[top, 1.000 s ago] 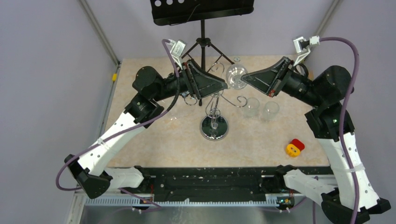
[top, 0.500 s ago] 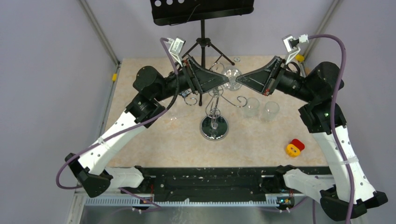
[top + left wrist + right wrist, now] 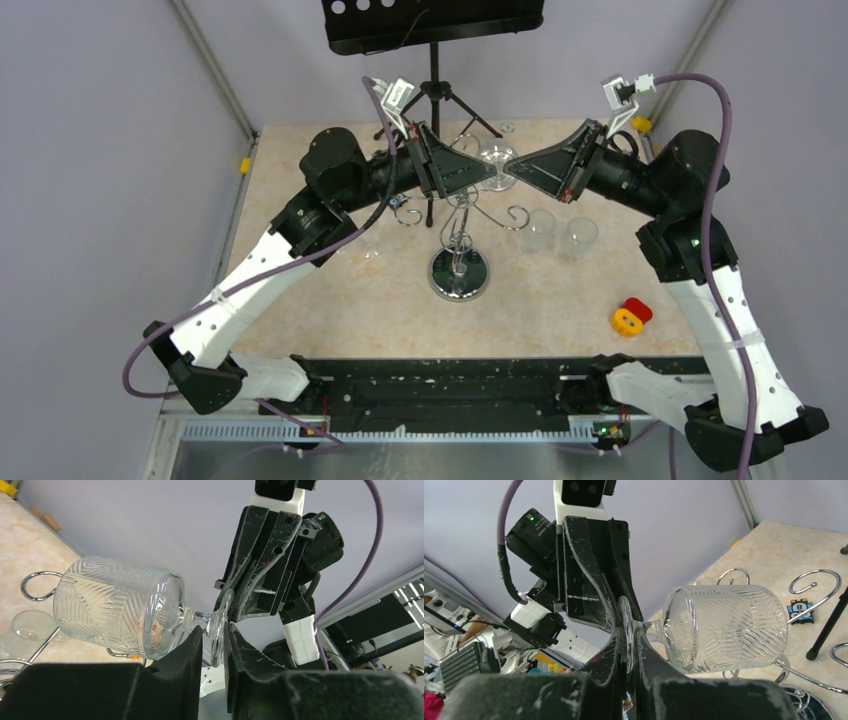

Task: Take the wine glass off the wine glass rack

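Note:
The wine glass, clear with a cut pattern, is held upside down in the air above the chrome wine glass rack. My right gripper is shut on its round foot. The bowl points away to the right in the right wrist view. My left gripper meets it from the other side. Its fingers stand a little apart on either side of the same foot, right by the stem. The bowl also shows in the left wrist view.
A black music stand on a tripod stands behind the rack. Two short clear glasses sit right of the rack. A red and yellow object lies at the front right. A small numbered tag lies by the rack.
The right gripper carried the glass a little to the left. The left arm moved slightly right to meet it, and its fingers now straddle the foot.

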`<control>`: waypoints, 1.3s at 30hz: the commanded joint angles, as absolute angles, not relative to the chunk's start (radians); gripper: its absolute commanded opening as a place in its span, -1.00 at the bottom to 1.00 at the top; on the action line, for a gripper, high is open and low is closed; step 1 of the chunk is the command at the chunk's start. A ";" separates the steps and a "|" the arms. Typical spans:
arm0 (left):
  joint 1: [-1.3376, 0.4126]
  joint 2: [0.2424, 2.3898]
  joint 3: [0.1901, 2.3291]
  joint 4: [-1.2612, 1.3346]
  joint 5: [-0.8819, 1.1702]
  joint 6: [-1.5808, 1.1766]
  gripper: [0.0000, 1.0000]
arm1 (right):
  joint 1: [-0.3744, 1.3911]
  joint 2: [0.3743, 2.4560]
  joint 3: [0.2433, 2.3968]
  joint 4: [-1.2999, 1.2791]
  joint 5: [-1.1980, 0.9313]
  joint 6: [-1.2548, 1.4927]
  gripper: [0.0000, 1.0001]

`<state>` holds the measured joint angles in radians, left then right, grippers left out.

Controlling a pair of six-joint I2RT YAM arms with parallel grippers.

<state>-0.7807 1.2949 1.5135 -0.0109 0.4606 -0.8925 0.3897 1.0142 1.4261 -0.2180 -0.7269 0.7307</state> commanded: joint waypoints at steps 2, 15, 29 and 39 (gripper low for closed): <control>-0.800 1.325 1.582 -0.105 0.432 -0.811 -0.61 | 0.398 1.012 1.446 -0.155 -0.740 0.681 -1.00; -0.804 1.271 1.557 -0.008 0.484 -0.777 -1.00 | 0.398 1.003 1.444 -0.149 -0.684 0.674 -0.34; -0.693 1.175 1.436 0.371 0.654 -1.037 -1.00 | 0.397 0.832 1.310 -0.105 -0.333 0.640 0.56; -0.630 1.133 1.323 0.736 0.693 -1.397 -1.00 | 0.397 0.844 1.200 0.169 -0.535 0.815 0.70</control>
<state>-0.6476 1.1835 1.3369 0.4404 0.6769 -1.2144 0.3908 0.8322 1.2400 -0.0345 -0.4202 0.7139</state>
